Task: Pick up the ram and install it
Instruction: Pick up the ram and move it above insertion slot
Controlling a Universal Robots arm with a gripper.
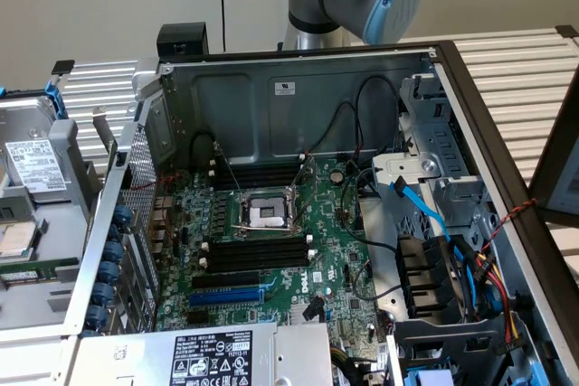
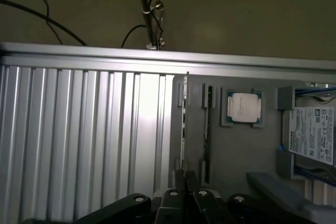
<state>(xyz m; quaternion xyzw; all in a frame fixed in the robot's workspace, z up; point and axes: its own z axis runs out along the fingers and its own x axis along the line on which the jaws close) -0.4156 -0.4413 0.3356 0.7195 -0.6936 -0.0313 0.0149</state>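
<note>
The ram (image 2: 184, 124) is a thin stick seen edge-on, held in my gripper above the grey tray (image 2: 236, 150). The exterior view shows another ram (image 1: 36, 273) stick as a green strip at the far left, with nothing on it. My gripper (image 2: 187, 182) hangs above the tray and holds the stick's near end. Its dark fingers (image 2: 176, 198) stand close together with the ram between them. Beside the ram runs a second, dark holder slot (image 2: 209, 129).
The tray also carries a CPU (image 2: 244, 107) and a hard drive (image 2: 310, 137). The tray lies on a ribbed aluminium table (image 2: 79, 140). An open computer case (image 1: 298, 97) holds the motherboard, with black memory slots (image 1: 258, 250) by the CPU socket (image 1: 267, 214), plus loose cables and a drive cage (image 1: 434, 187).
</note>
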